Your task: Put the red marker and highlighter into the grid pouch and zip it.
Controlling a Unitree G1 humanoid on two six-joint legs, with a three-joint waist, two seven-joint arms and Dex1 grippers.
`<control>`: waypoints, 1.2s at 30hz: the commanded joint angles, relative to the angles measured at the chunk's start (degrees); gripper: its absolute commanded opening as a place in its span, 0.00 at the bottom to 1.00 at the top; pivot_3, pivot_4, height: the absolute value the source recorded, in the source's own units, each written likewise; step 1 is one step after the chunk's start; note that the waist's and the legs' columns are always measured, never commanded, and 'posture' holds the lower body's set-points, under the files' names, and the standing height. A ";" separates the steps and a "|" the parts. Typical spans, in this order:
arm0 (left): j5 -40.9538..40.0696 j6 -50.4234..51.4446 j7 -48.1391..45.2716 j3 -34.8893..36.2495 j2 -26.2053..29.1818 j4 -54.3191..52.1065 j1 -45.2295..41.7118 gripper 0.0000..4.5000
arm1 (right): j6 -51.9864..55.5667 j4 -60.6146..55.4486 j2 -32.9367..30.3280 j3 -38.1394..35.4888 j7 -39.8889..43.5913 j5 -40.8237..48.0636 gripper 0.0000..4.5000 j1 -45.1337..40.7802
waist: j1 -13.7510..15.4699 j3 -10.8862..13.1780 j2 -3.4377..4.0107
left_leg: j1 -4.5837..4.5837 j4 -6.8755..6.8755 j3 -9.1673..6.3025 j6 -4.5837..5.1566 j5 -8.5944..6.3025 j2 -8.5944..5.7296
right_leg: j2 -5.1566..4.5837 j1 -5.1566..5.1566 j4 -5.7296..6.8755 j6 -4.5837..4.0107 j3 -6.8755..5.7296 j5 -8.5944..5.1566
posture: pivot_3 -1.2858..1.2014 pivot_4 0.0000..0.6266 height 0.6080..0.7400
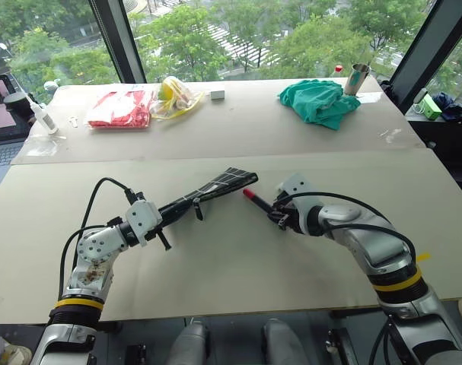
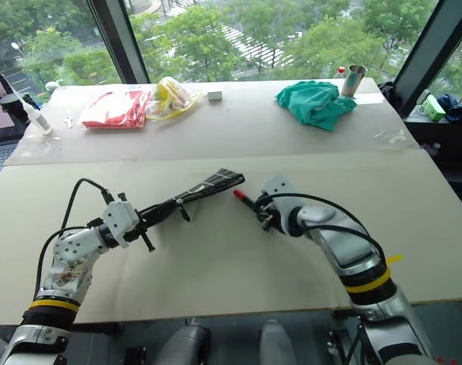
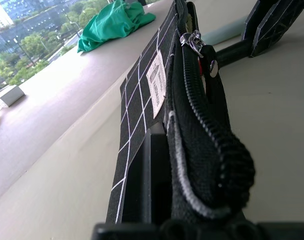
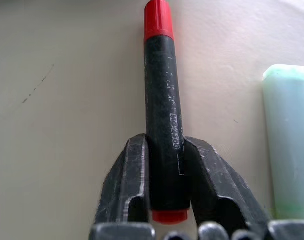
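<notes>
Right gripper [image 4: 164, 180]: both black fingers pressed against the dark middle band of the slim red marker [image 4: 161, 100], one on each side. Marker lies flat on the pale beige table [image 1: 215, 266], long axis in line with the fingers, red cap pointing away from the wrist and toward the pouch.

Left gripper [image 1: 164, 215]: fingers clamped together on one end of the flat black fabric grid pouch with white grid lines [image 1: 215, 187]. Pouch stands out from the gripper above the table, free end aimed toward the right arm. In the left wrist view the zipper [image 3: 202, 100] runs along its upper edge; how far it gapes, cannot tell.

Key relation: marker cap lies just beside the pouch's free end, a little apart, nearly end to end with it. Right arm is the one at the marker. Judgement: the marker must be lifted and steered tip-first into the zipper slot, so axis alignment matters most.

Chunky pale highlighter with green tint [image 4: 289, 140] lies on the table just beside the marker, roughly parallel, untouched.
</notes>
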 commanded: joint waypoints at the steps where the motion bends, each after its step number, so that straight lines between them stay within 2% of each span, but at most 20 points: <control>1: -0.99 -0.11 0.20 1.40 0.30 -0.79 -1.10 0.00 | 0.34 -2.02 -0.86 -1.56 0.97 0.50 0.12 0.62 | 0.00 0.00 0.00 | 0.00 0.00 0.00 0.00 0.00 0.00 | 0.00 0.00 0.00 0.00 0.00 0.00 | 0.52 0.24 1.00; 8: -0.96 -0.34 0.18 1.54 0.17 -0.34 -1.53 0.00 | -0.62 -0.60 -2.00 -2.92 1.54 -0.28 0.12 -0.41 | -0.08 0.00 0.00 | -0.01 0.00 0.00 0.00 0.00 0.00 | 0.00 -0.01 0.00 0.00 -0.01 0.00 | 0.52 0.24 1.00; 13: -1.04 -0.28 -0.10 1.50 0.24 -0.32 -1.23 0.00 | -10.36 3.34 -12.51 -7.27 8.32 -2.05 0.12 -6.55 | 0.26 0.04 0.04 | -0.07 0.01 0.04 -0.01 0.01 -0.08 | -0.07 -0.03 -0.05 0.00 0.00 0.00 | 0.52 0.24 1.00; 19: -0.84 -0.37 -0.34 1.36 -0.03 0.22 -1.67 0.00 | -22.59 -3.16 -24.47 -5.88 24.18 -1.35 0.12 -9.36 | -0.22 0.04 0.03 | -0.08 -0.03 0.06 0.06 -0.03 0.04 | 0.03 -0.06 -0.10 0.01 -0.04 0.00 | 0.52 0.24 1.00; 23: -0.68 -0.45 -0.39 1.10 -0.50 0.39 -1.94 0.00 | -24.16 -6.07 -24.49 -2.44 27.67 -3.05 0.12 -10.78 | -0.38 0.04 0.03 | -0.07 0.00 0.13 0.09 -0.05 0.06 | 0.03 -0.02 -0.12 0.00 0.00 0.00 | 0.52 0.24 1.00; 28: -0.59 -0.51 -0.60 0.88 -0.88 0.36 -1.83 0.00 | -26.29 -4.96 -20.85 4.43 26.42 -10.20 0.12 -14.17 | -0.19 0.04 0.03 | -0.09 0.02 0.13 0.06 -0.03 0.03 | 0.00 -0.05 -0.11 0.01 0.01 0.00 | 0.52 0.24 1.00; 36: -0.57 -0.50 -0.75 0.95 -0.98 0.27 -1.86 0.00 | -31.95 -2.11 -19.89 8.63 27.48 -18.93 0.12 -15.69 | 0.22 0.04 0.03 | -0.12 0.02 0.10 0.03 -0.02 -0.01 | -0.03 -0.07 -0.13 0.01 -0.01 0.00 | 0.52 0.24 1.00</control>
